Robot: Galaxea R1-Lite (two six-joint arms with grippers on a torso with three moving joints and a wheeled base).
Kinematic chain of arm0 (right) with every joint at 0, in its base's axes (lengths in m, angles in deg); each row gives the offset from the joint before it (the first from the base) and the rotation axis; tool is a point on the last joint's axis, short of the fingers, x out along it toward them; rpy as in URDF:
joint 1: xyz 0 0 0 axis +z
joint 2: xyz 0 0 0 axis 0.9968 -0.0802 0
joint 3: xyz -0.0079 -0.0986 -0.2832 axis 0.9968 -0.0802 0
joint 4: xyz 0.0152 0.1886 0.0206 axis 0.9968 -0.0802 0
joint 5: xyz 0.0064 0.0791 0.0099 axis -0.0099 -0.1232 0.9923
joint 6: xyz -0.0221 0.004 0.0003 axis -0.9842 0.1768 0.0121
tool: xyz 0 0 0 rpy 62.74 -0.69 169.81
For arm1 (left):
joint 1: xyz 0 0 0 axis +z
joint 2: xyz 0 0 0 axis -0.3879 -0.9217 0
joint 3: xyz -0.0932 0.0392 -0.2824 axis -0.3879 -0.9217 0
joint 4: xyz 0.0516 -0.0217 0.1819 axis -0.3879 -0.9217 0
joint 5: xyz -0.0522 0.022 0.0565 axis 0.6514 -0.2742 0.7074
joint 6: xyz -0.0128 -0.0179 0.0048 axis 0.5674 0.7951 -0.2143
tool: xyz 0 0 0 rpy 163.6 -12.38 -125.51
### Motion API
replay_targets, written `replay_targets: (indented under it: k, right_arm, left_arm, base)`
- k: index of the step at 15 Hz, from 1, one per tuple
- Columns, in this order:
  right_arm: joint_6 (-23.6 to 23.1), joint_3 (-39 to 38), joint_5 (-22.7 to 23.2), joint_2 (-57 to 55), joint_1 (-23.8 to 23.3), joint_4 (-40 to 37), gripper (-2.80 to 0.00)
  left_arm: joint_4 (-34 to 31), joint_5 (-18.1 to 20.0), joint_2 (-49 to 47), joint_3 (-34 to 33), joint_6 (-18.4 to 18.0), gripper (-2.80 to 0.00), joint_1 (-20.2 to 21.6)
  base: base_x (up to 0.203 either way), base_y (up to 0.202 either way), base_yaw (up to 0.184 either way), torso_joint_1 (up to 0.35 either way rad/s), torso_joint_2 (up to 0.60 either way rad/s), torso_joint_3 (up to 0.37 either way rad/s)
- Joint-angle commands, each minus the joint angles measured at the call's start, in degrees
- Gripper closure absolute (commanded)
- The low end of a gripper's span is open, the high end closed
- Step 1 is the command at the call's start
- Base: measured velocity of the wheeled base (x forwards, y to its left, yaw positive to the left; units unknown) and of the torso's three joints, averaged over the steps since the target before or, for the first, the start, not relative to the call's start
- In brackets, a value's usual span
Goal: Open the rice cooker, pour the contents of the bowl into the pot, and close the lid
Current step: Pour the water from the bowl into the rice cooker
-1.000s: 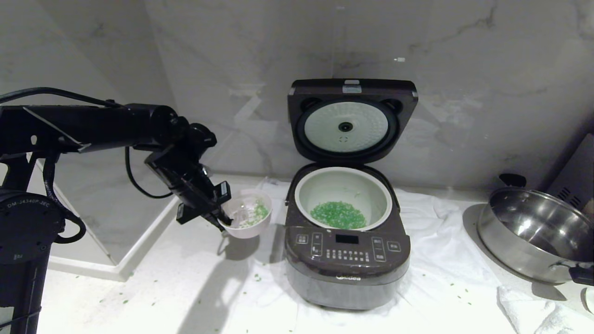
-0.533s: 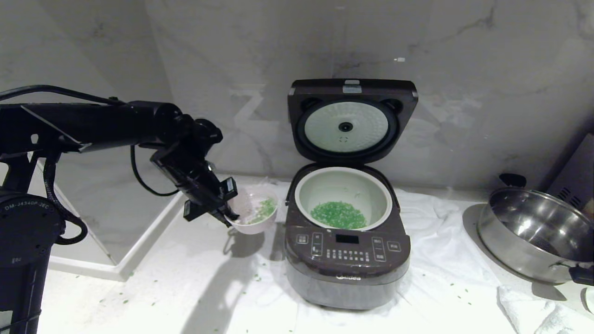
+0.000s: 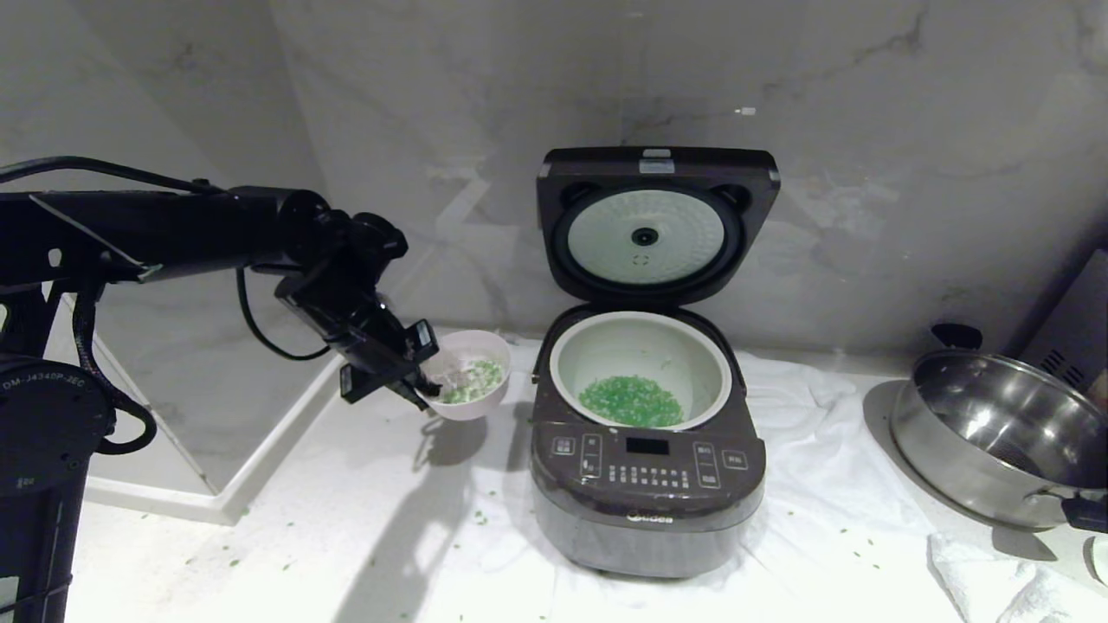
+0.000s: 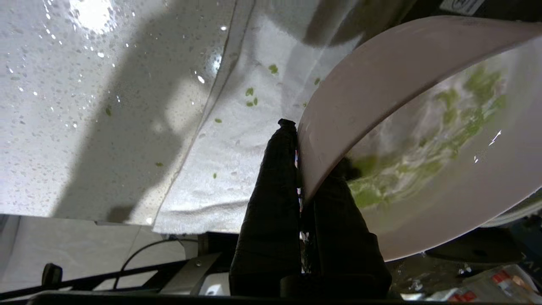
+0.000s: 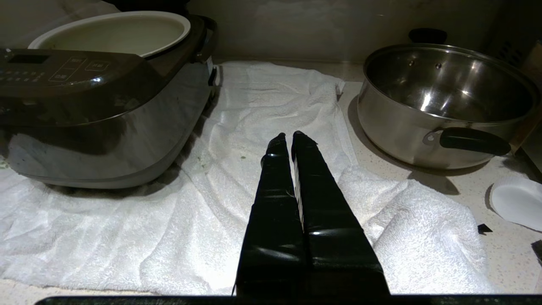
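The rice cooker [image 3: 647, 510] stands mid-counter with its lid [image 3: 655, 225] swung up against the wall. Green contents [image 3: 632, 401] lie on the floor of the white pot [image 3: 640, 346]. Left of the cooker, my left gripper [image 3: 424, 389] is shut on the near rim of the pale pink bowl [image 3: 472, 405], which hangs above the counter with some green bits [image 3: 472, 381] still inside. The left wrist view shows one finger outside the bowl [image 4: 381, 72] and one inside, by the green bits [image 4: 423, 156]. My right gripper [image 5: 292, 135] is shut and empty, high over the towel.
A white towel [image 5: 254, 106] lies under and to the right of the cooker. A steel pan with black handles [image 3: 995, 433] stands at the right, with a small white dish [image 5: 518, 203] near it. Stray green bits [image 3: 479, 517] dot the counter. A raised marble ledge [image 3: 216, 415] is at the left.
My left gripper has carried the bowl slightly up and toward the cooker, changing its tilt. The cooker, pot and right arm have not moved.
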Motion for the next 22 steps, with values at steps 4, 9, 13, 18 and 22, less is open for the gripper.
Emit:
replay_targets:
  k: [4,9,13,18,22]
  right_arm:
    - [-0.01,0.0,0.01,-0.07,0.02,0.02,0.0]
    - [-0.01,0.0,0.01,-0.07,0.02,-0.04,0.0]
    - [-0.01,0.0,0.01,-0.07,0.02,0.04,0.0]
    - [-0.01,0.0,0.01,-0.07,0.02,-0.02,0.0]
    - [-0.01,0.0,0.01,-0.07,0.02,0.04,0.0]
  left_arm:
    - [0.44,-1.57,0.41,0.68,0.09,0.0,-0.67]
    - [1.52,-2.31,0.16,1.05,-0.27,0.0,-2.87]
    - [2.2,-2.27,0.5,1.05,-0.01,0.0,-4.31]
    - [5.1,-2.36,1.03,1.14,1.14,0.0,-6.94]
    - [6.7,-2.36,0.69,1.14,1.72,0.0,-9.47]
  base:
    - [0.0,0.0,0.0,0.0,0.0,0.0]
    - [0.0,0.0,0.0,0.0,0.0,0.0]
    - [0.0,0.0,0.0,0.0,0.0,0.0]
    - [0.0,0.0,0.0,0.0,0.0,0.0]
    - [0.0,0.0,0.0,0.0,0.0,0.0]
